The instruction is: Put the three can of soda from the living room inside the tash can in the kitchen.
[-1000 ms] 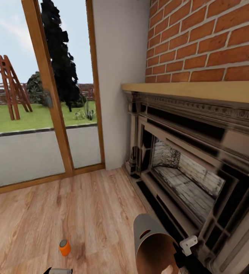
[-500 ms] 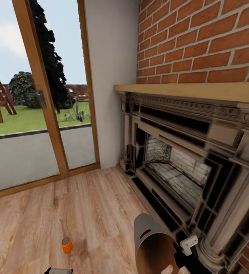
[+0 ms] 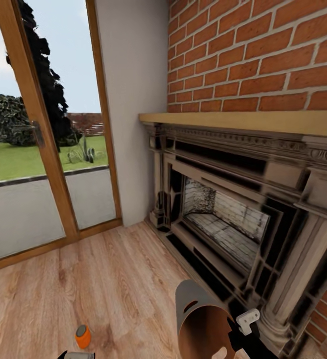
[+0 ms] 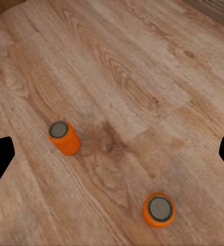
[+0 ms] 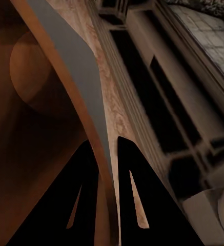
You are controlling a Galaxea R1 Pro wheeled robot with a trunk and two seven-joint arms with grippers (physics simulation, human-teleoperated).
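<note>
On the warm brown plank floor (image 3: 113, 279) by the ornate fireplace (image 3: 233, 209), our right gripper (image 5: 107, 154), clamped on the rim of the tapered grey bin with brown inside (image 3: 195, 309), risks knocking it into the hearth, while our wide-open, empty left gripper (image 4: 112, 154) could topple the two small orange soda cans (image 4: 64, 137).

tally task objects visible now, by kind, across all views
Orange soda cans: 2, both upright on the plank floor, apart: one, another.
Trash can: 1, grey outside, brown inside, its wall pinched by the right gripper.
Total: 3.

brick wall (image 3: 263, 55) | fireplace (image 3: 233, 219) w/ mantel | glass doors (image 3: 33, 149) | plank floor (image 3: 108, 279)
</note>
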